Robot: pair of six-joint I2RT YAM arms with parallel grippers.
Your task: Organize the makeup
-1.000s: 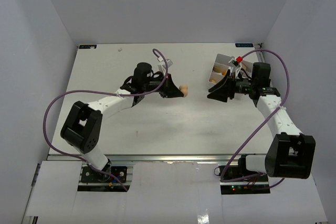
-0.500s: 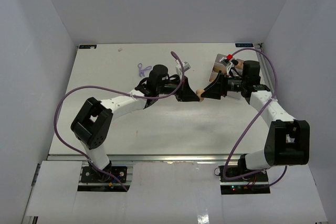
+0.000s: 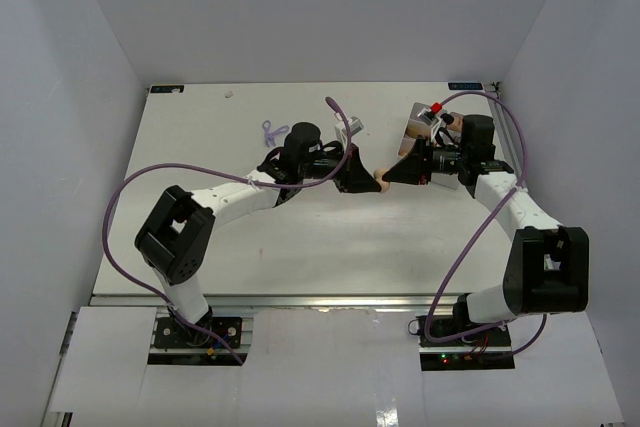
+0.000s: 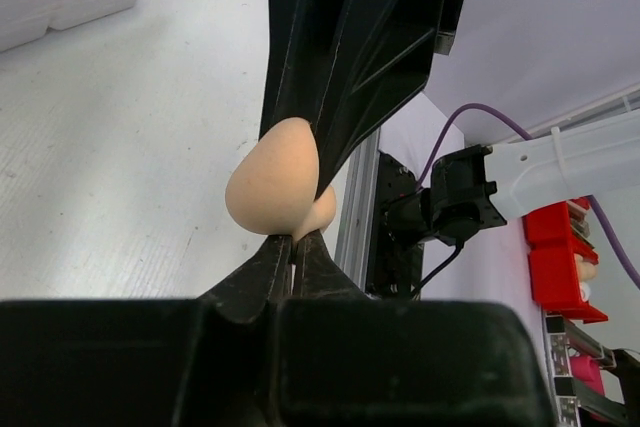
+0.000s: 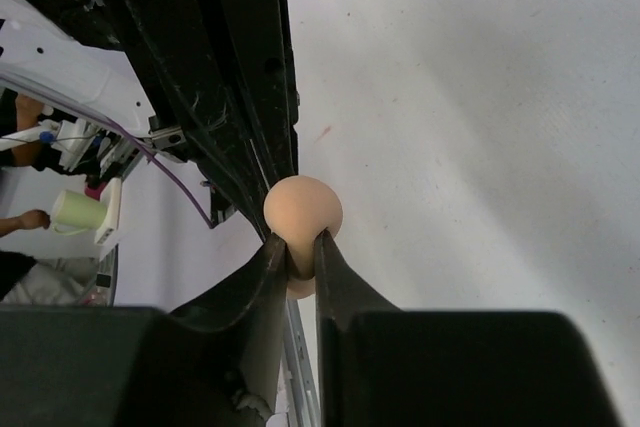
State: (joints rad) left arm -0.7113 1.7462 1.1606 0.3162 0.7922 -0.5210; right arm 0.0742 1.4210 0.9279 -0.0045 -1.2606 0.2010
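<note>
White table [image 3: 300, 237], egg sponge [image 3: 381, 179] between both arms' fingers [image 5: 262, 277]

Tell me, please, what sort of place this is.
Probably a robotics lab cell: a white table boxed in by plain walls, the left arm and right arm mounted on a metal rail at its near edge, red storage bins outside it.

Bright, even, diffuse light from above. The matte white tabletop [image 3: 300, 247] carries only faint, soft-edged shadows. In the 2 wrist views the near foreground goes black and featureless; the beige egg-shaped foam sponge [image 4: 270, 182] is sharp.
</note>
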